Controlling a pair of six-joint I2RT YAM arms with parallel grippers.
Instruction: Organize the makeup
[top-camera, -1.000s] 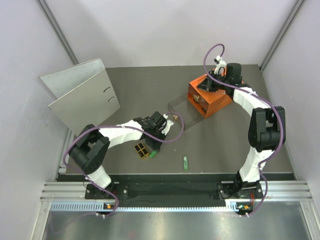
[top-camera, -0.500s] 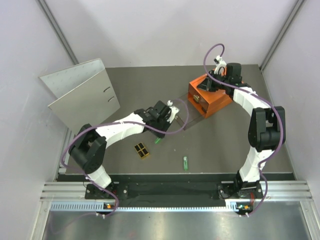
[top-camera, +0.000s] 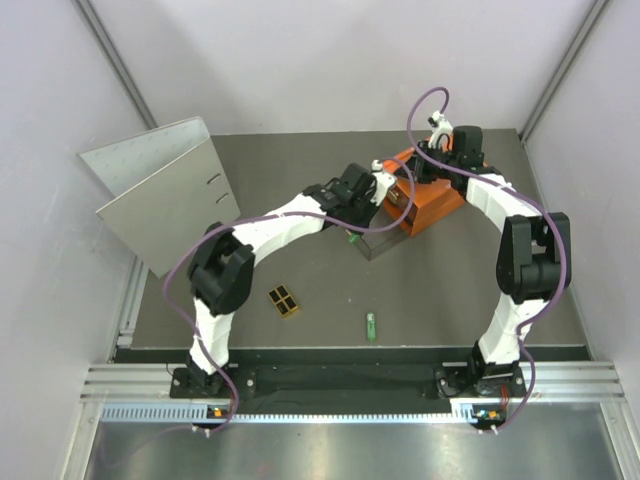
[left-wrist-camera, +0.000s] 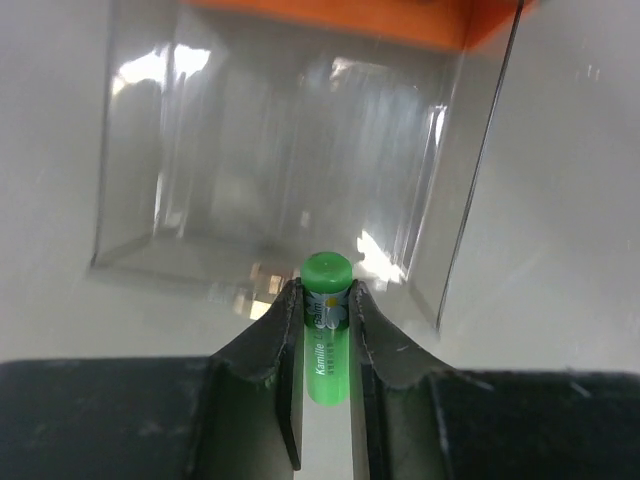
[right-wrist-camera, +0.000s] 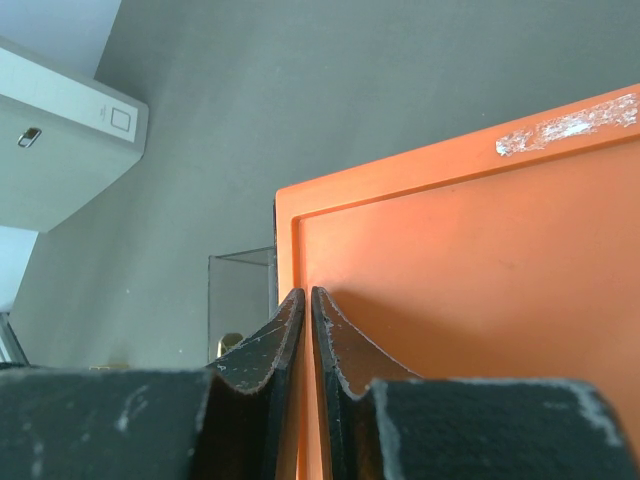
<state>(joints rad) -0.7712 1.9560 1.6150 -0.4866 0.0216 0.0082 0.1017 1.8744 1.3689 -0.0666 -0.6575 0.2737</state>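
Note:
My left gripper (left-wrist-camera: 327, 290) is shut on a slim green stick (left-wrist-camera: 327, 300) with a flower label and holds it just over the near rim of the clear drawer (left-wrist-camera: 280, 150). In the top view the held green stick (top-camera: 352, 238) shows under the left gripper (top-camera: 353, 230) at the clear drawer's (top-camera: 378, 240) left edge. A second green stick (top-camera: 371, 326) and the black-and-gold palette (top-camera: 284, 301) lie on the table nearer the bases. My right gripper (right-wrist-camera: 306, 295) is shut, its tips resting on the top of the orange drawer box (right-wrist-camera: 450, 280) at its left edge.
The orange drawer box (top-camera: 425, 195) stands at the back right, its clear drawer pulled out towards the table's middle. A large grey ring binder (top-camera: 165, 190) stands open at the back left. White walls close in on both sides.
My left arm has swung up and to the right from beside the palette to the clear drawer, carrying the green stick. The right arm has stayed on the orange box.

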